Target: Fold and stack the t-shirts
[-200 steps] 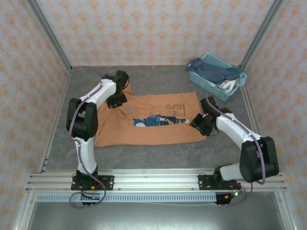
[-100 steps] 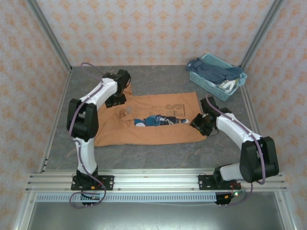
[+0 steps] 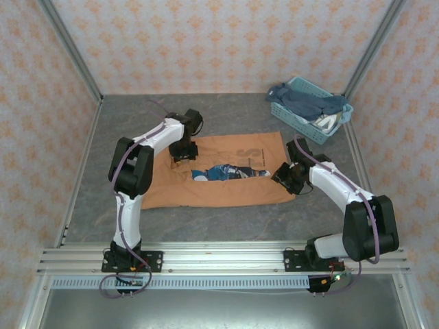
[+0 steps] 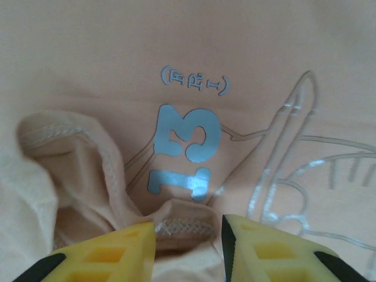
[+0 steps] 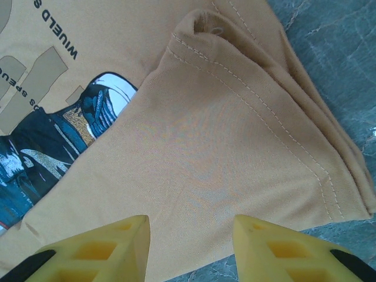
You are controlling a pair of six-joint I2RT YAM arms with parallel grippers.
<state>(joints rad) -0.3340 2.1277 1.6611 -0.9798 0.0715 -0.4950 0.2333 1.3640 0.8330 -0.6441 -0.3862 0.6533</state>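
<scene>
Orange tee (image 3: 226, 193) flat mid-table (image 3: 226, 113), print up. Left gripper (image 4: 188, 224): narrow gap, bunched sleeve hem (image 4: 64, 133) at tips, no clear pinch, prob tucking sleeve inward. Right gripper (image 5: 191, 228): jaws apart, empty, low over right-edge fold, hovering still.

The t-shirt (image 3: 226, 190) is orange-brown, its chest print (image 3: 230, 171) dark blue and white beside tan lettering (close up, a pale blue "13" (image 4: 183, 151) and silvery line drawing). The basket (image 3: 291, 122) is light-blue lattice, with dark blue cloth (image 3: 305, 101) and white cloth (image 3: 328, 123) in it. The tabletop (image 3: 226, 113) is mottled grey.
</scene>
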